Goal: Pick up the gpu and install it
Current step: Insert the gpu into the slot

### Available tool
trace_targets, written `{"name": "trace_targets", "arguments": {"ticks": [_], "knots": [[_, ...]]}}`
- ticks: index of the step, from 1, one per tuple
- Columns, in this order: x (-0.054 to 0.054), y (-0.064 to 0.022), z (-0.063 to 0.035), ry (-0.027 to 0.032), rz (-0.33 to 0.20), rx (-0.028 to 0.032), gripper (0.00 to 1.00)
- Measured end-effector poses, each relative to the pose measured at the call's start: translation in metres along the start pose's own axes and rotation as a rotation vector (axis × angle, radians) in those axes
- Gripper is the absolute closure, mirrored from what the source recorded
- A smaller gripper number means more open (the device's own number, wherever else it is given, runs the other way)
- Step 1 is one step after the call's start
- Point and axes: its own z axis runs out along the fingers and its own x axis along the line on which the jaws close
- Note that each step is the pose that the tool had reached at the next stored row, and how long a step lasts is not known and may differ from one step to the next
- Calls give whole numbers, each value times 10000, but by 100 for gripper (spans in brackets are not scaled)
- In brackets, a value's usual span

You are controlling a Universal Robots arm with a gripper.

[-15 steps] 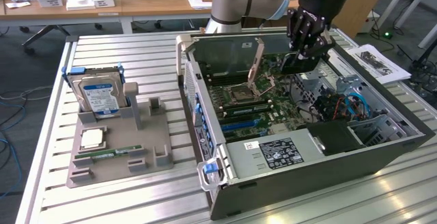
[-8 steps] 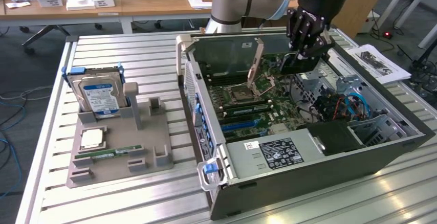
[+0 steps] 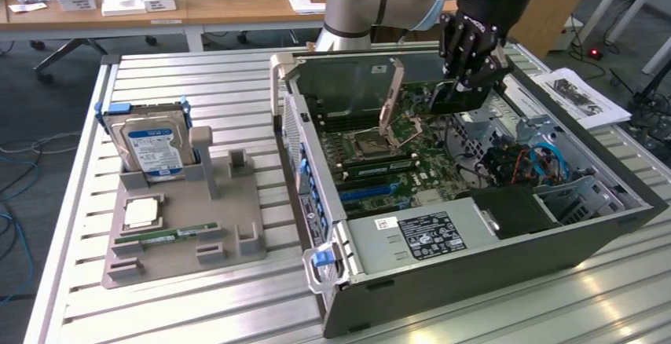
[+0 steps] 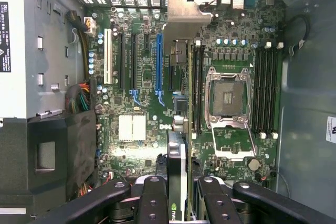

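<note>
In the exterior view, the gpu [image 3: 460, 99] is being held upright by the gripper [image 3: 467, 85], whose jaws are clamped on the card at a fairly narrow width. It is being carried over the far part of the open computer case [image 3: 504, 242], above the motherboard [image 3: 388, 155]. The pick-up is judged done and the seating in a slot not yet done. On the exterior view's left, the grey fixture [image 3: 225, 203] is being occupied by the hard drive [image 3: 152, 144] and the memory stick [image 3: 168, 234], well apart from the gripper. The card's lower edge is being lost against the dark parts behind it, so it cannot be told whether it is touching the board.

In the wrist view, the gpu [image 4: 176, 156] is being seen edge-on between the black fingers [image 4: 152, 198], hanging over the board between the blue slot [image 4: 158, 61] and the processor socket [image 4: 227, 98]. No slot is being filled by it, so the install is judged to be left. The card is being cut off by the picture's edge, its connector edge is being hidden, and its line-up with the slot is hard to make out.
</note>
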Motion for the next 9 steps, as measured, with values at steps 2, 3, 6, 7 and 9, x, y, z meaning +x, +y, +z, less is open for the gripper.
{"name": "trace_targets", "arguments": {"ticks": [2,3,6,7,9], "knots": [[0,6,0,0,0,4,73],[0,6,0,0,-2,3,73],[0,6,0,1,-2,4,73],[0,6,0,0,-2,4,73],[0,7,0,1,-1,4,73]]}}
